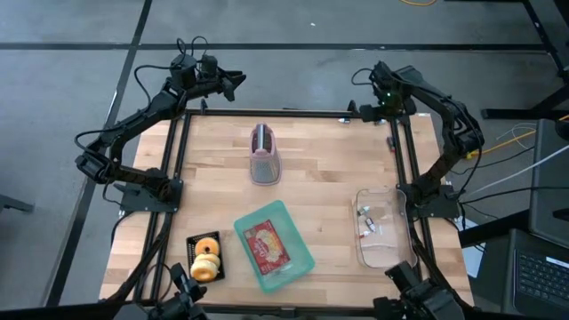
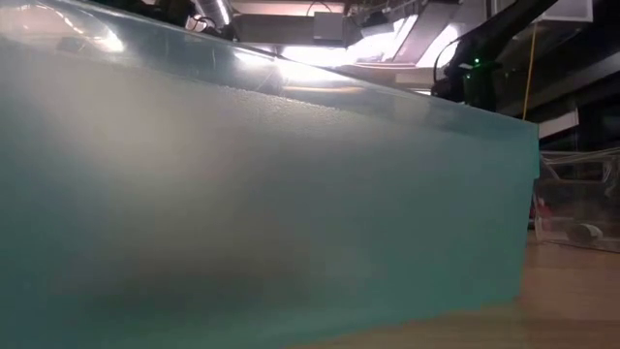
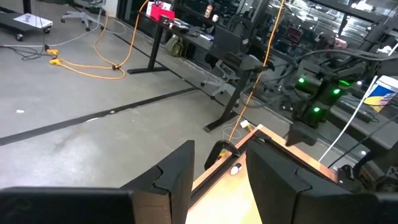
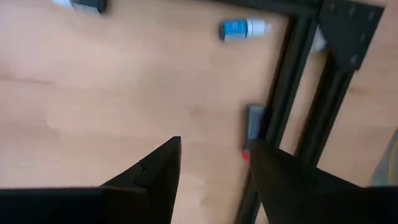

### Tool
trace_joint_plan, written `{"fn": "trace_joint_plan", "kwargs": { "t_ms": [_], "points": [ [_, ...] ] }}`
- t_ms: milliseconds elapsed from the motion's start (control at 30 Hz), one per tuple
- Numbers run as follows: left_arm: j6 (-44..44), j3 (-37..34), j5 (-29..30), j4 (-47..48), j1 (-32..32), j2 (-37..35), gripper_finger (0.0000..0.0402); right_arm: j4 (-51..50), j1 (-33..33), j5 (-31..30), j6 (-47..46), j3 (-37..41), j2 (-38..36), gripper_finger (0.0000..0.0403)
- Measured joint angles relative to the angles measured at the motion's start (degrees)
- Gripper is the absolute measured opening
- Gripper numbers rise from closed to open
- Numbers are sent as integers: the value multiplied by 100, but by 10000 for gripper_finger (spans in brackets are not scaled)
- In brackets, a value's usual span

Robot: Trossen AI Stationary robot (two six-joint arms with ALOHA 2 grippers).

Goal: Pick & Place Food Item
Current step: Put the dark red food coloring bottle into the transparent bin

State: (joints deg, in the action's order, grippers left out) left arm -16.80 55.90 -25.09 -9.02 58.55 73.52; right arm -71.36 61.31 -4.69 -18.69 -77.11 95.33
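Note:
Three doughnuts (image 1: 205,259) lie on a small black tray (image 1: 191,243) near the table's near left corner. A red food packet (image 1: 267,245) lies in a teal tray (image 1: 298,263) at the near middle. The tray's wall (image 2: 262,194) fills the low view. My left gripper (image 1: 233,83) is open and empty, raised beyond the table's far left edge; in the left wrist view (image 3: 217,180) it looks out over the far edge into the room. My right gripper (image 1: 363,108) is open and empty above the far right corner, pointing down at bare wood (image 4: 214,165).
A pink and grey toaster-like object (image 1: 264,153) stands at the far middle. A clear plastic container (image 1: 384,227) with small items sits at the near right, and also shows in the low view (image 2: 581,208). A small blue bottle (image 4: 242,28) lies by the black frame rail (image 4: 283,74).

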Motion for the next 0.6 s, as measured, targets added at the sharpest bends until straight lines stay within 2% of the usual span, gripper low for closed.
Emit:
{"fn": "trace_joint_plan", "kwargs": {
  "t_ms": [200, 300, 467, 600],
  "points": [
    [61, 0, 5, -4, 0, 0, 141, 89, -7, 39, -229, -6, 20, 190],
    [24, 0, 3, -7, 2, 0, 141, -195, -9, 129, -400, -6, 20, 190],
    [53, 0, 5, -9, 1, 0, 141, -121, -339, 378, -448, -6, 20, 190],
    [90, 0, 5, -4, 2, 0, 141, 8, -583, 244, -723, -6, 20, 190]
  ]
}}
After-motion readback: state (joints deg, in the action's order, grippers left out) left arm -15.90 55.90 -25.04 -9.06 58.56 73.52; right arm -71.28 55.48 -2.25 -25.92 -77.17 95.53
